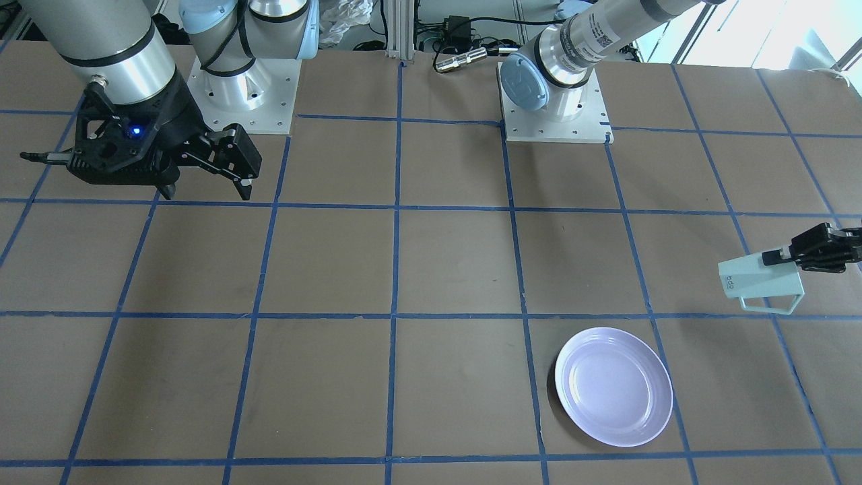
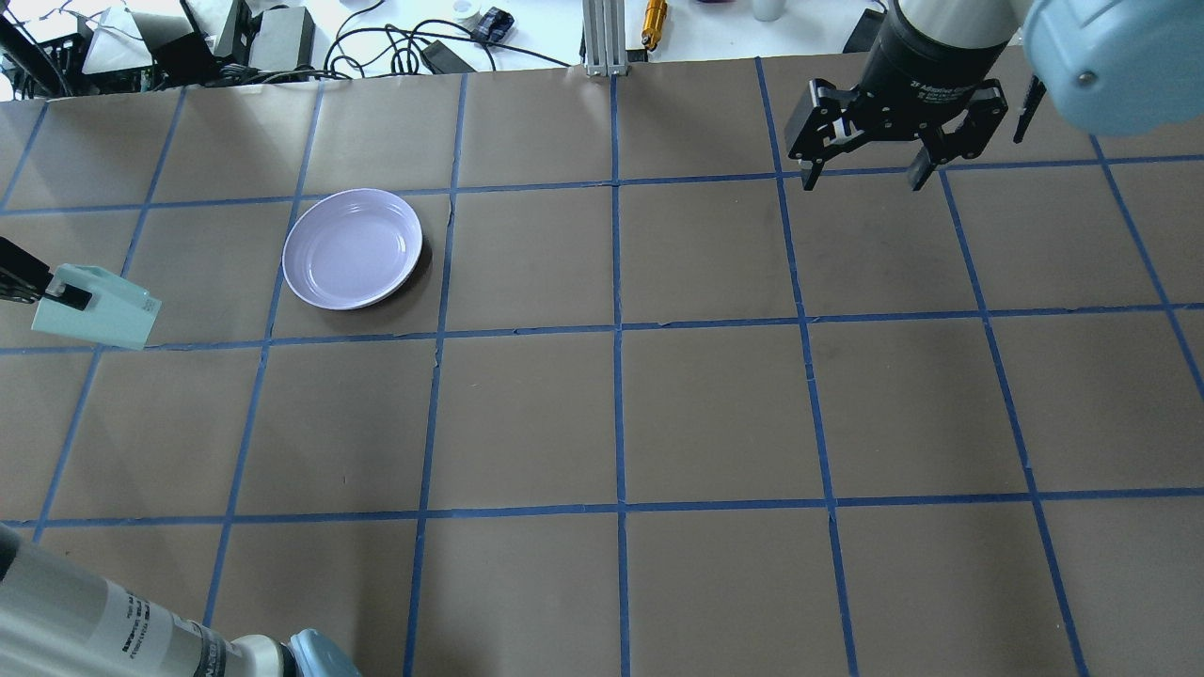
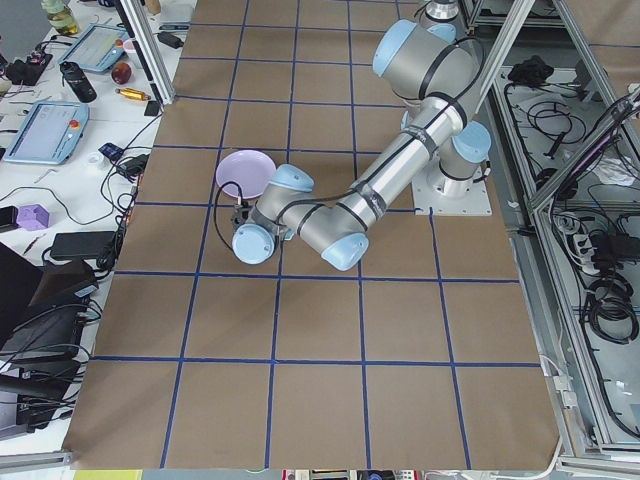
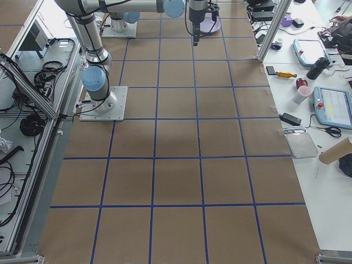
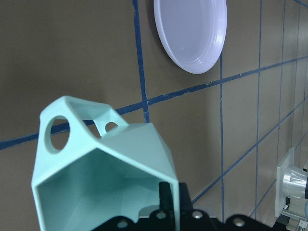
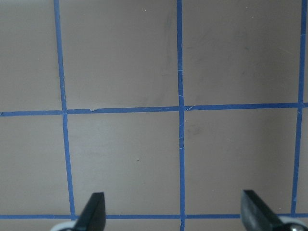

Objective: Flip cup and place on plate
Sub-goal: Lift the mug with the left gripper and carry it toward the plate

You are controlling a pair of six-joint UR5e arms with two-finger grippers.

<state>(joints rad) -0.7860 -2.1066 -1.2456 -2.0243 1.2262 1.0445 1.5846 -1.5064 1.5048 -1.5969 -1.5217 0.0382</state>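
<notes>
The mint-green cup [image 1: 761, 284] lies on its side in my left gripper [image 1: 781, 256], lifted off the table, base pointing away from the gripper and handle to one side. The gripper is shut on the cup's rim wall, one finger inside, as the left wrist view shows the cup [image 5: 106, 178]. In the overhead view the cup [image 2: 99, 308] is at the far left with the gripper [image 2: 52, 294]. The lavender plate [image 1: 613, 385] lies empty on the table, also in the overhead view [image 2: 353, 247] and the left wrist view [image 5: 192, 31], apart from the cup. My right gripper [image 2: 863, 179] is open and empty, far from both.
The table is brown paper with a blue tape grid. The arm bases [image 1: 242, 87] [image 1: 555, 101] stand at the robot's edge. An aluminium post [image 2: 602, 38], cables and small devices lie beyond the far edge. The right wrist view shows only bare table between its fingers [image 6: 94, 211].
</notes>
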